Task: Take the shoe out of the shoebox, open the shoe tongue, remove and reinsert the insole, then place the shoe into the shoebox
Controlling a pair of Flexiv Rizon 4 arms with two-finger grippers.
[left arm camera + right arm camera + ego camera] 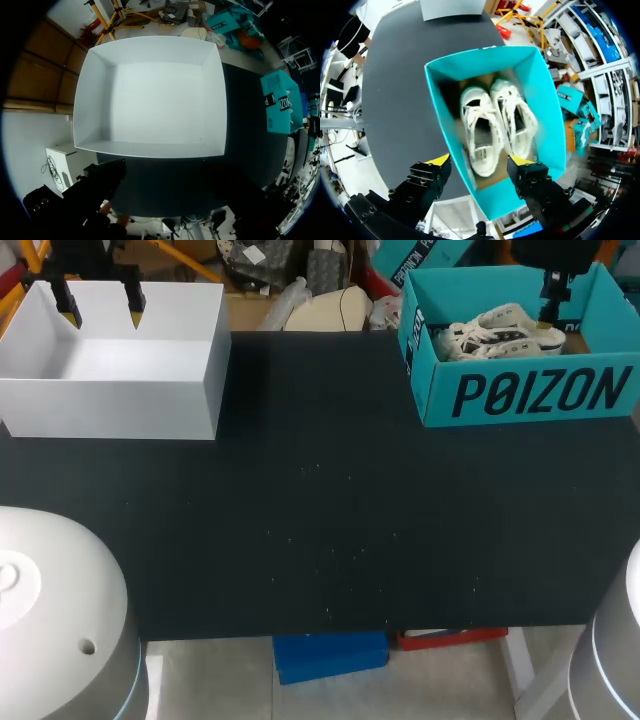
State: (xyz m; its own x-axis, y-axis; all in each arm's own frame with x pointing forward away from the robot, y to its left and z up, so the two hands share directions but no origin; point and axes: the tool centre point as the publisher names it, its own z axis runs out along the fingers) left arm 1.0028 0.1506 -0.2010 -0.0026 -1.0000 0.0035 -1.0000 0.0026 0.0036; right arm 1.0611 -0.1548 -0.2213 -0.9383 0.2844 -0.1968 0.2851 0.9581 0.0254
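Head view: I log my left gripper (pixel 101 310) spread above the white box (pixel 150 400), and white shoes (pixel 495 332) inside the teal shoebox (pixel 530 390) at the table's (pixel 330 510) far right. Left wrist view: the white box lies open-topped ahead of the gripper. Right wrist view: my right gripper (pixel 479 161) hangs spread over the shoebox, the shoes side by side on its floor.

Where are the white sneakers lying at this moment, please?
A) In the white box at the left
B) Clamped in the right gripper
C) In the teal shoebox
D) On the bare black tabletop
C: both white sneakers lie side by side inside the teal shoebox, and the right gripper is open over them.
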